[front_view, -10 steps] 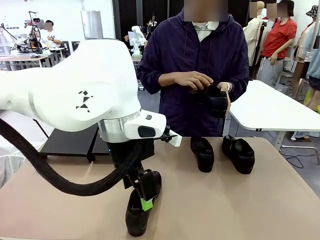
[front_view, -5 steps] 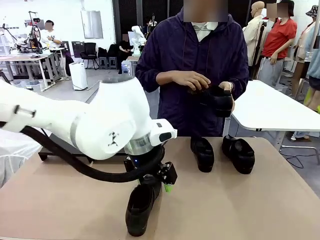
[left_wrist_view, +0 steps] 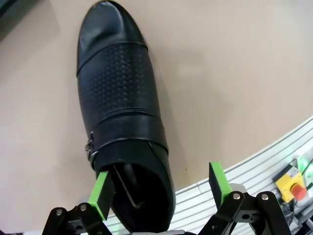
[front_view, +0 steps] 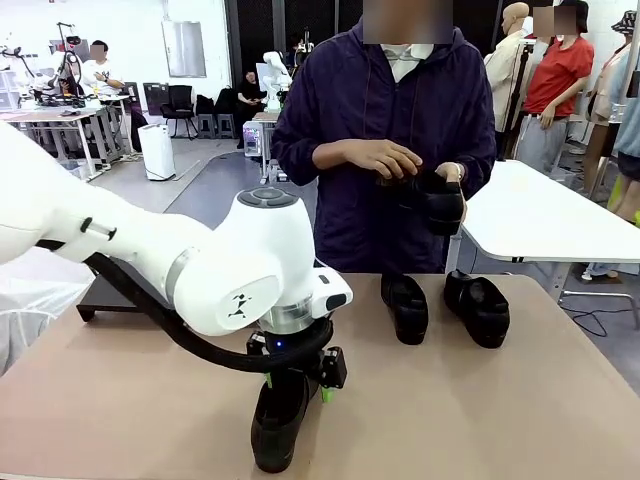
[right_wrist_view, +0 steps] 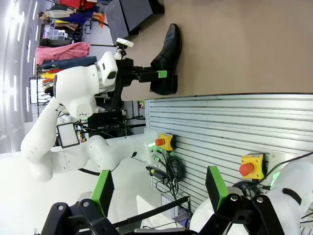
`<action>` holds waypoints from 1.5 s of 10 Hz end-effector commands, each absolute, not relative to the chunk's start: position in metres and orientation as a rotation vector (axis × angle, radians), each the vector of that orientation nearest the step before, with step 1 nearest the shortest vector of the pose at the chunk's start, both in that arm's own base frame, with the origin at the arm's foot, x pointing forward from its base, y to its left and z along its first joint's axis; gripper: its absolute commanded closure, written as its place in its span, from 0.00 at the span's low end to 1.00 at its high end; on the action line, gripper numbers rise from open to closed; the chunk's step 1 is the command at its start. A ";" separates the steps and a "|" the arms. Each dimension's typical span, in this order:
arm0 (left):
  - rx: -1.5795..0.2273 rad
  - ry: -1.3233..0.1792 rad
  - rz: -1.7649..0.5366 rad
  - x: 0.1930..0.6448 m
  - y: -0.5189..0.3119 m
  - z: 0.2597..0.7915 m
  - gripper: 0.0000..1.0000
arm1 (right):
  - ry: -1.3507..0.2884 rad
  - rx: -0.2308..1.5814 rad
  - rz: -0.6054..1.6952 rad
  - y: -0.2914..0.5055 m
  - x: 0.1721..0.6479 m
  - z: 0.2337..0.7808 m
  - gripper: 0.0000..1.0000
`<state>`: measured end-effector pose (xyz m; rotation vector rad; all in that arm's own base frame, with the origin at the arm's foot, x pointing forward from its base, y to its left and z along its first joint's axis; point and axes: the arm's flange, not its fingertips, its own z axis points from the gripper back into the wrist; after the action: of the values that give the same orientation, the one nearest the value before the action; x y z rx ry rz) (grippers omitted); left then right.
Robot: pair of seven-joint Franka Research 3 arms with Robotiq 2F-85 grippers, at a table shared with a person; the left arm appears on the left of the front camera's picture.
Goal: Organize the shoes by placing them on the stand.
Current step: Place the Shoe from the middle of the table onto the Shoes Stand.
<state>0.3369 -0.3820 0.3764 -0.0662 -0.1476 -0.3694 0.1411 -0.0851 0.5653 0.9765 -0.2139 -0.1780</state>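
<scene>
Jaws spread wide, the left gripper (front_view: 295, 386) (left_wrist_view: 159, 188) straddles the heel of the nearest shoe (front_view: 278, 428) (left_wrist_view: 122, 112) without gripping it, with the stand (front_view: 97, 300) at far left. To the right, two shoes (front_view: 405, 307) (front_view: 478, 308) sit on the far tabletop (front_view: 500, 400). The person's hands (front_view: 385, 158) hold the fourth shoe (front_view: 437, 200) above them. The right gripper (right_wrist_view: 159, 188) has its jaws released and empty.

Shoe (left_wrist_view: 117, 112) glossy black, dotted band; fingers (left_wrist_view: 101, 193) green-padded; tabletop (left_wrist_view: 234, 73) tan; left arm (front_view: 240, 270) white.

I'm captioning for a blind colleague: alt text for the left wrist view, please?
The open left pincer hangs over the heel end of a glossy black shoe lying on the tan tabletop, toe pointing away.
</scene>
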 end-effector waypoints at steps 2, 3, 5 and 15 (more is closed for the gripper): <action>-0.044 -0.109 -0.331 0.345 -0.389 0.368 0.00 | -0.231 0.989 -0.155 -0.085 0.140 0.569 0.00; -0.053 -0.104 -0.330 0.345 -0.389 0.364 0.00 | -0.231 0.989 -0.155 -0.085 0.140 0.569 0.00; -0.059 -0.094 -0.323 0.347 -0.390 0.360 0.00 | -0.231 0.989 -0.155 -0.085 0.140 0.569 0.00; -0.043 -0.060 -0.331 0.350 -0.390 0.354 1.00 | -0.231 0.989 -0.155 -0.085 0.140 0.569 0.00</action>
<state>0.3461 -0.3891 0.3507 -0.0557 -0.0660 -0.3500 0.1411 -0.0852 0.5653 0.9764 -0.2145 -0.1771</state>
